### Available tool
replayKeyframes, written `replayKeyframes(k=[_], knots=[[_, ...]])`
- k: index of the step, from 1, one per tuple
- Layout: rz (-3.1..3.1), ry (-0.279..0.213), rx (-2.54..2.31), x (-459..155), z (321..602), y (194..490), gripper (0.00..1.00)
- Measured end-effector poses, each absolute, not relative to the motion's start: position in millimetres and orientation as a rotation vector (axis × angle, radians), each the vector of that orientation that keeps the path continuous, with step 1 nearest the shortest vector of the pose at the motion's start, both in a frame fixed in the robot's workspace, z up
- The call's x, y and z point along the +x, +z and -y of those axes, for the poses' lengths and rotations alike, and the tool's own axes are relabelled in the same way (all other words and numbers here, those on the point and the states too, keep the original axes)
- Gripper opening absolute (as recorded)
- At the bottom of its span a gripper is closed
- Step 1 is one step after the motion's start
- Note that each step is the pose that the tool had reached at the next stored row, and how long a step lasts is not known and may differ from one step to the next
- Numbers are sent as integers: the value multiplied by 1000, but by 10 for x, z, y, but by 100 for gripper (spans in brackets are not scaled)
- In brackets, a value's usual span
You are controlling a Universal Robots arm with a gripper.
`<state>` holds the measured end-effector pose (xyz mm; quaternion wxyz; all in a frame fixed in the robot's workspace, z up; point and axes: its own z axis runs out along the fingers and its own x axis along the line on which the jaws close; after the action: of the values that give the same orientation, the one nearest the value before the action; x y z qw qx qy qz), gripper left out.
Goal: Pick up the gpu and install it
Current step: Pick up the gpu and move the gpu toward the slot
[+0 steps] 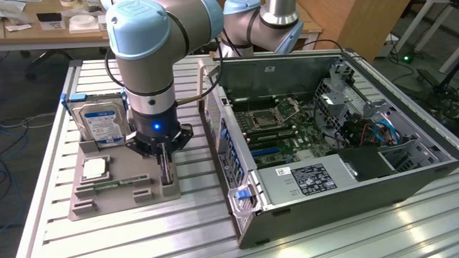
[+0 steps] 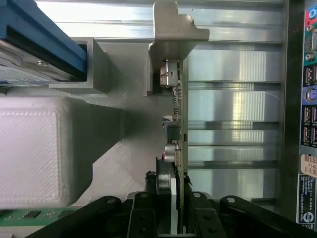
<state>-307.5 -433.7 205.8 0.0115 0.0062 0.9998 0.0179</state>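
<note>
The tool (image 1: 166, 163) is clamped on the gpu (image 1: 169, 173), which stands edge-on in the grey holder (image 1: 107, 200) on the table (image 1: 201, 228). A crooked pull could jam its bracket or twist the thin card. The hard drive (image 1: 100, 121) label is too small to read.

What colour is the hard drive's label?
Blue with white, on the hard drive; best in the exterior view.
</note>
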Motion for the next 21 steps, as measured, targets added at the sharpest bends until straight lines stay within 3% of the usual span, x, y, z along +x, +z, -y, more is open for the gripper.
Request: replayKeyframes(k=[21], knots=[[-3118, 57, 19, -3062, 4337, 2107, 28]])
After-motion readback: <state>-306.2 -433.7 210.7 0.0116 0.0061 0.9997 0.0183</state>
